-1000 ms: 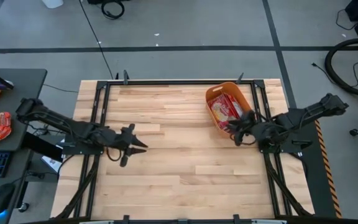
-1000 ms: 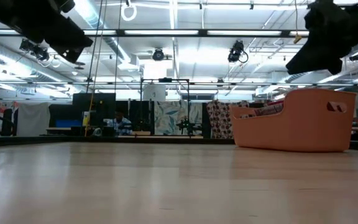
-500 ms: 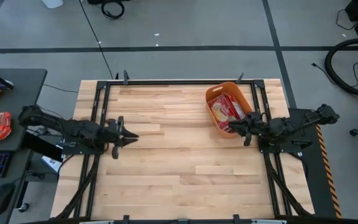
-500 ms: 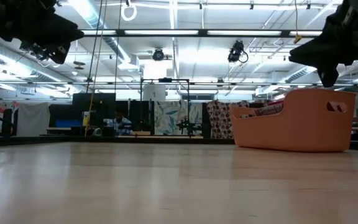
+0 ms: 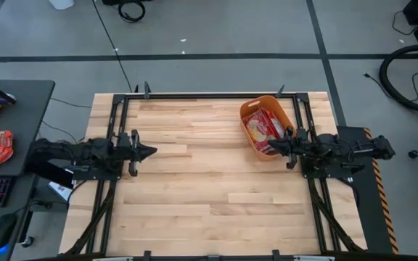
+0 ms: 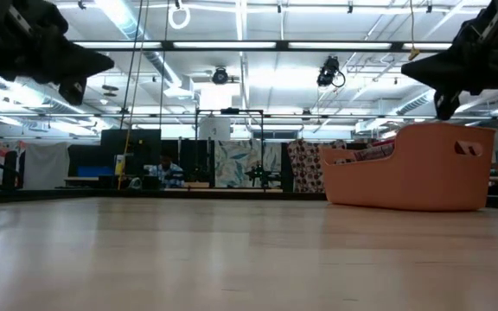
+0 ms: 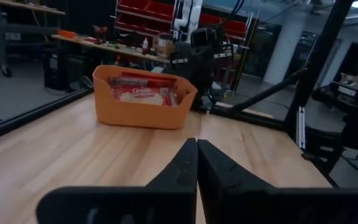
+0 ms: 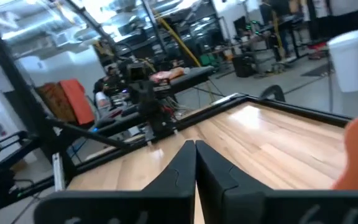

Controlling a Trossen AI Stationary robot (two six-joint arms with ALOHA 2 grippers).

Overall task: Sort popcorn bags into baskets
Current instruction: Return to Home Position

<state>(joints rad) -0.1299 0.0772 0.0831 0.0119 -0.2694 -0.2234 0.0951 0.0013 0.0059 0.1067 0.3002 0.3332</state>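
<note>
Holding nothing: left gripper (image 5: 148, 151), fingers pressed together, raised over the table (image 5: 209, 188), orange tub (image 5: 249, 110) far ahead of it. Right gripper (image 5: 273, 146): likewise pinched closed and empty, tips above the tub's near wall. Popcorn bags (image 5: 263, 129): stacked inside the tub. Sorting looks finished, so the empty, folded poses suit parking.

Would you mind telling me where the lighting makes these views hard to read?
Low view: bright ceiling lights backlight the left gripper and right gripper into black silhouettes, though the orange tub is readable. High view: even light, only faint shadows on the table. Left wrist view: the popcorn bags in the tub show their labels without glare.
</note>
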